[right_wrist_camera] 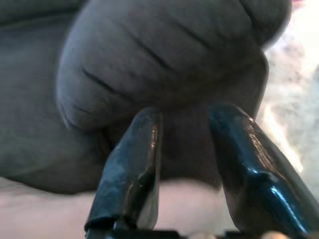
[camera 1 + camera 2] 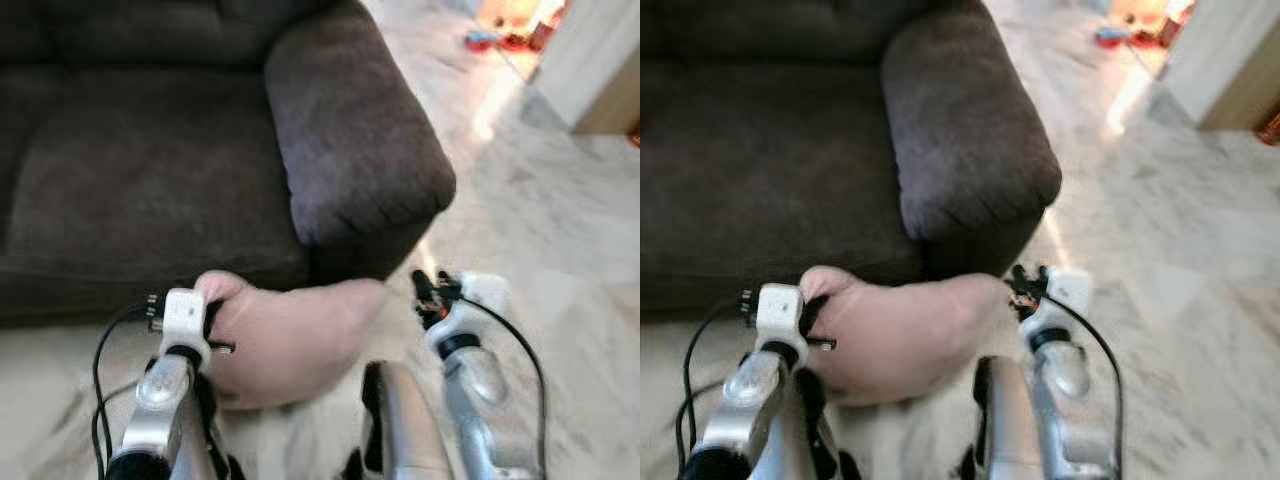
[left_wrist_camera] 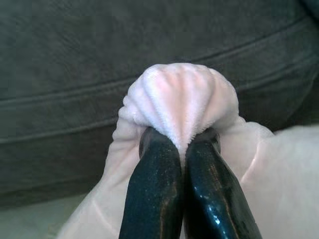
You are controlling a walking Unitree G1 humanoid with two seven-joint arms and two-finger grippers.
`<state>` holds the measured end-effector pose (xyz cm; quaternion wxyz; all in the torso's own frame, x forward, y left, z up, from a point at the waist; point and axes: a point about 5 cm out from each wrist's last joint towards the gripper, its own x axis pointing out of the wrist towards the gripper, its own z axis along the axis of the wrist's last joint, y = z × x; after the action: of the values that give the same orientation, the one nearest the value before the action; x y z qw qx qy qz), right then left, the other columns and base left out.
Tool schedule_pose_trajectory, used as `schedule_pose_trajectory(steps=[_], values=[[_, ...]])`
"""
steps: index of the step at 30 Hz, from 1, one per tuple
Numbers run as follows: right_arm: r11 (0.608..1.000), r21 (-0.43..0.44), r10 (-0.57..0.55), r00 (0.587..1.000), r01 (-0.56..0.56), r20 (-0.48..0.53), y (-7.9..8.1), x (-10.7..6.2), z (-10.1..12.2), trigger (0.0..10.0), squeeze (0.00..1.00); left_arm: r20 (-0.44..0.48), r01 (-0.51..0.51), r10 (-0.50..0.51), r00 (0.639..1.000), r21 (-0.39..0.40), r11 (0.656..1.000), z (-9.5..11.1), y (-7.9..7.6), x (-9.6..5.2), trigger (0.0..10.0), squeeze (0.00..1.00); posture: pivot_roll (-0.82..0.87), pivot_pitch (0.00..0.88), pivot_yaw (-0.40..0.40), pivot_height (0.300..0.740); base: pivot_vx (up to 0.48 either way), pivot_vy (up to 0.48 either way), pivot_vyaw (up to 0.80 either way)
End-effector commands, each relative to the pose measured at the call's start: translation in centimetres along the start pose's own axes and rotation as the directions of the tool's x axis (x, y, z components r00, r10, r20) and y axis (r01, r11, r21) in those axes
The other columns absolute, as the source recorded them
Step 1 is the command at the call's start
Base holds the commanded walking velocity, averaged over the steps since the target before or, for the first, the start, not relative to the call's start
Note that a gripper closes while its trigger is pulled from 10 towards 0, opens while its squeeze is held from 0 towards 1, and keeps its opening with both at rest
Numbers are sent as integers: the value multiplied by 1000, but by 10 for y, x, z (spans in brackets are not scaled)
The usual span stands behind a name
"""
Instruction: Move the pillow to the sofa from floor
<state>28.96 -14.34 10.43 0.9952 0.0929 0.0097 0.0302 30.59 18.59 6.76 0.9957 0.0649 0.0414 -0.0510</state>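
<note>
A pale pink pillow (image 2: 290, 340) sits low in front of the dark grey sofa (image 2: 150, 170), just below the seat's front edge and near the sofa's right armrest (image 2: 350, 130). My left gripper (image 3: 180, 139) is shut on a bunched corner of the pillow (image 3: 182, 97). At the pillow's right end is my right gripper (image 1: 187, 117), open, its fingers apart and pointing at the armrest's front. The pillow's pink fabric lies just under them. Whether the pillow rests on the floor is hidden by my arms.
Pale marble floor (image 2: 560, 230) spreads to the right of the sofa. A light wall corner or cabinet (image 2: 600, 60) stands at the far right, with small red and blue things (image 2: 500, 40) on the floor beyond it.
</note>
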Motion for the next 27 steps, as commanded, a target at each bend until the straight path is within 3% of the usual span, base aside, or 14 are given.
schedule_pose_trajectory(steps=[1,27], values=[[999,-7,-48,999,48,-25,-12,-6,-8,10000,0,217,-39,31,976,35,999,49,11,10,10000,0,-4,0,-46,498,0,0,0],[998,-9,-55,998,55,24,-11,4,-14,10000,0,231,-57,46,972,40,998,58,12,15,10000,0,5,0,-48,498,0,0,0]])
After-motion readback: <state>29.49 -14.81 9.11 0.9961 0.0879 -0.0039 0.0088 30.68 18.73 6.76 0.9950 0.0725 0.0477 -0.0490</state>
